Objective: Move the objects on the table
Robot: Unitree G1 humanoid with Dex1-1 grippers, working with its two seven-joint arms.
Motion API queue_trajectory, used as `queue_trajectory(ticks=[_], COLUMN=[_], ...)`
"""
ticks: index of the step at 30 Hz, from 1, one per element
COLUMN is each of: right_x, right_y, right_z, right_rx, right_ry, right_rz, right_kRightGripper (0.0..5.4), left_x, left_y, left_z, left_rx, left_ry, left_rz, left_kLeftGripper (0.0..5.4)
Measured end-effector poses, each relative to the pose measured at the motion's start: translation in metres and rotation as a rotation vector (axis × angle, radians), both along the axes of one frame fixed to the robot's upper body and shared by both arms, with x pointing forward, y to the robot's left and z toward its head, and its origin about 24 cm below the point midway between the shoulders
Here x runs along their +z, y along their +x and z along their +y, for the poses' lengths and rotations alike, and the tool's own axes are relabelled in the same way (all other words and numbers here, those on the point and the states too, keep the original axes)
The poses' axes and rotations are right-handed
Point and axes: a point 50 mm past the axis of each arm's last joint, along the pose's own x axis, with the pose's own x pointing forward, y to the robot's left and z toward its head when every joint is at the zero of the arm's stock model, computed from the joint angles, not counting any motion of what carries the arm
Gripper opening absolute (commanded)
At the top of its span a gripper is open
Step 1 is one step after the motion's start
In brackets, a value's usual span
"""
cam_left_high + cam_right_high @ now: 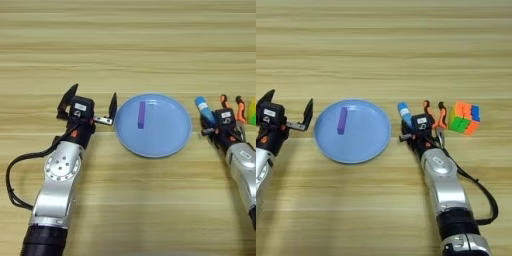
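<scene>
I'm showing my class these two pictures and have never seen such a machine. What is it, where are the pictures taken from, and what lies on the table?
Both pictures look down from the two eyes of a camera on a humanoid robot's head, so they show one scene. The silver limbs are its arms. The left gripper is open, empty, beside a blue plate. A purple bar lies in the plate. The right gripper is mostly shut, holding a blue tube. A puzzle cube sits to its right on the wooden table.

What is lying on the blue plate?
Only the thin purple bar lies on the light-blue plate, left of its centre. Nothing covers the plate, so its whole surface shows.
</scene>
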Motion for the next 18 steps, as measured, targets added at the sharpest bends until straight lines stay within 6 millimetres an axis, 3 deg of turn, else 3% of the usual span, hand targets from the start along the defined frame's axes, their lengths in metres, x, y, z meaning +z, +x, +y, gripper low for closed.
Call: queue_trajectory(ticks=[12,18], right_x=[0.015,0.024], right_y=[0.0,-0.001], right_z=[0.0,0.002], right_rx=[0.013,0.044], right_ry=[0.029,0.045], right_rz=[-0.07,-0.115], right_kRightGripper=[1.43,1.43], left_x=[0.0,0.002], left_y=[0.001,0.0], left_z=[0.0,-0.004], left_rx=[0.008,-0.055], left_ry=[0.015,-0.089], left_rz=[-0.003,0.006], left_kLeftGripper=[5.4,5.4])
